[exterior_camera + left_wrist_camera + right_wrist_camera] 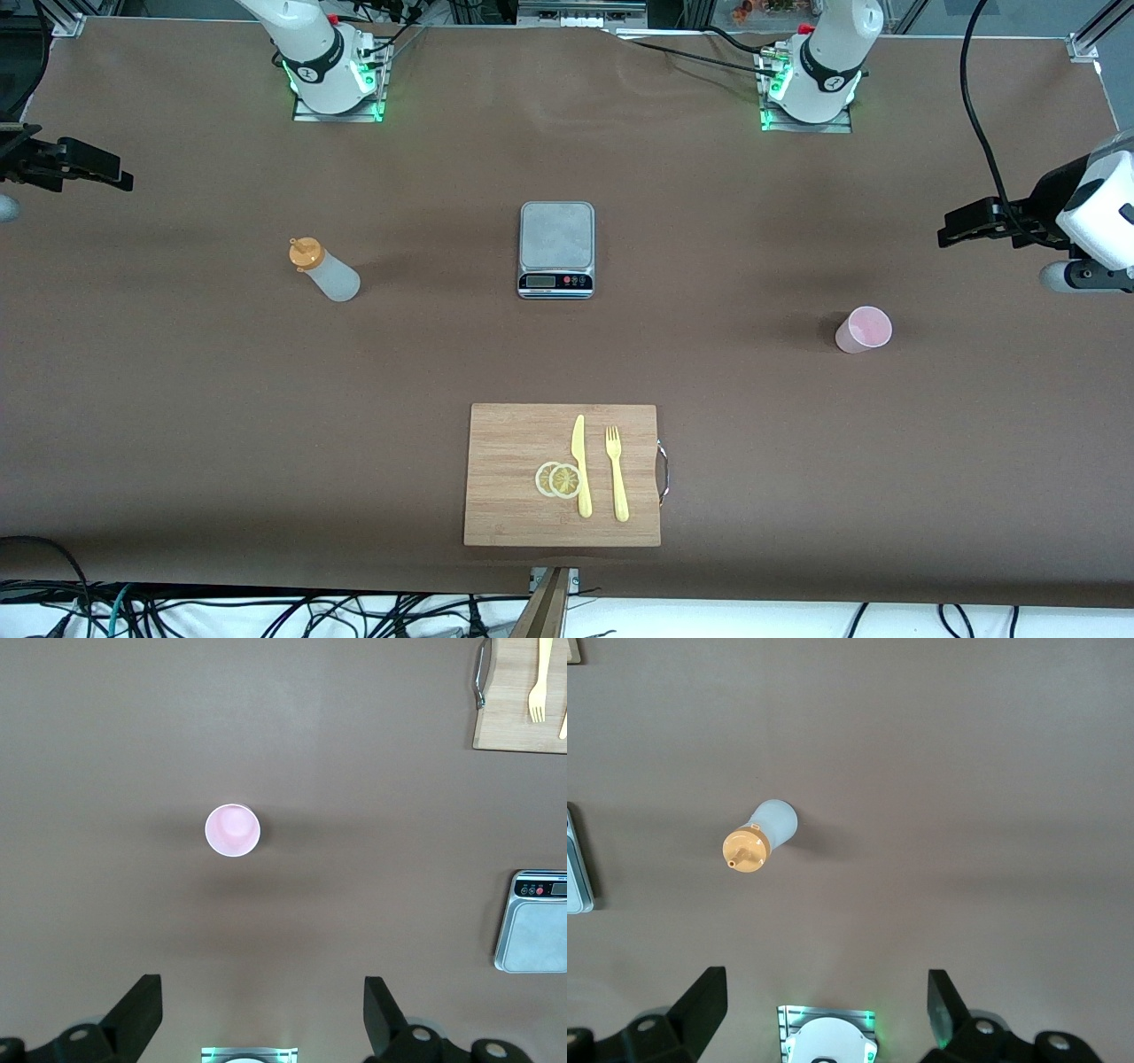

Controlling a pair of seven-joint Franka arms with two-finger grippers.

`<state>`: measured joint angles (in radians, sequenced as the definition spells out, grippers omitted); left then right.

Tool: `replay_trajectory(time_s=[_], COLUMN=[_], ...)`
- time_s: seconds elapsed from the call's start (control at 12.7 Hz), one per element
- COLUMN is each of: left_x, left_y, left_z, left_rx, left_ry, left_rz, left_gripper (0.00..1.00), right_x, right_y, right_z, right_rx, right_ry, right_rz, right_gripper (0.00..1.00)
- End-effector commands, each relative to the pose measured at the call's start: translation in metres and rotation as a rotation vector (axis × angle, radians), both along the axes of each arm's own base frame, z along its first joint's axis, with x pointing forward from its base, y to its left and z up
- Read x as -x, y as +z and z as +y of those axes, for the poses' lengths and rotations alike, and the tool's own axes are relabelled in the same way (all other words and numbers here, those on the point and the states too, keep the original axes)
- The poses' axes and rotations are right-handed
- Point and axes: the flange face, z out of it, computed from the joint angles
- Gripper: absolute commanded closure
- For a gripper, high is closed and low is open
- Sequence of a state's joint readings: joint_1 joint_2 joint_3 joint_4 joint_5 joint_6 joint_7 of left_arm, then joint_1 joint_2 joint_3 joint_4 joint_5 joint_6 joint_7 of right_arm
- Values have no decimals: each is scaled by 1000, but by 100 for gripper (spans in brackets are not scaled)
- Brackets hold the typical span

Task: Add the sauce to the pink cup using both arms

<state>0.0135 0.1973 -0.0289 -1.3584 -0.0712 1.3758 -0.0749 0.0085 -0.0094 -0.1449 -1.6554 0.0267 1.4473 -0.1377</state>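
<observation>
The sauce [323, 270] is a whitish squeeze bottle with an orange cap, standing upright toward the right arm's end of the table; it also shows in the right wrist view as the sauce [762, 837]. The pink cup [864, 330] stands upright and empty-looking toward the left arm's end, seen from above as the pink cup [232, 830]. My left gripper [966, 226] hangs high over the table's end, well apart from the cup, and is open [261, 985]. My right gripper [89, 168] hangs high over its own end, open [826, 979], holding nothing.
A kitchen scale [556, 248] sits mid-table between bottle and cup. A wooden cutting board [514, 443] lies nearer the front camera, carrying a yellow knife [580, 465], a yellow fork [616, 474] and two lemon slices [558, 479].
</observation>
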Motion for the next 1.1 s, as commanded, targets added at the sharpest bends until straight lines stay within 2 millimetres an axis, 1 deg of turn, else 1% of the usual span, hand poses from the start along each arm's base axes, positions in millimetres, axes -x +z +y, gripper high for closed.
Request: replay_trajectory(time_s=[0.0, 0.87, 1.03], left_x=[1, 0, 0], left_y=[1, 0, -1], left_z=[3, 1, -3], left_rx=[-23, -24, -26], left_ry=[2, 0, -6], left_rz=[6, 7, 9], left_gripper=[0, 0, 0], right_x=[-1, -1, -1], right_y=[4, 4, 4], right_z=[-3, -3, -3], right_rx=[-5, -5, -5], right_ry=[-3, -3, -3], right_rz=[-3, -2, -3], right_gripper=[0, 0, 0])
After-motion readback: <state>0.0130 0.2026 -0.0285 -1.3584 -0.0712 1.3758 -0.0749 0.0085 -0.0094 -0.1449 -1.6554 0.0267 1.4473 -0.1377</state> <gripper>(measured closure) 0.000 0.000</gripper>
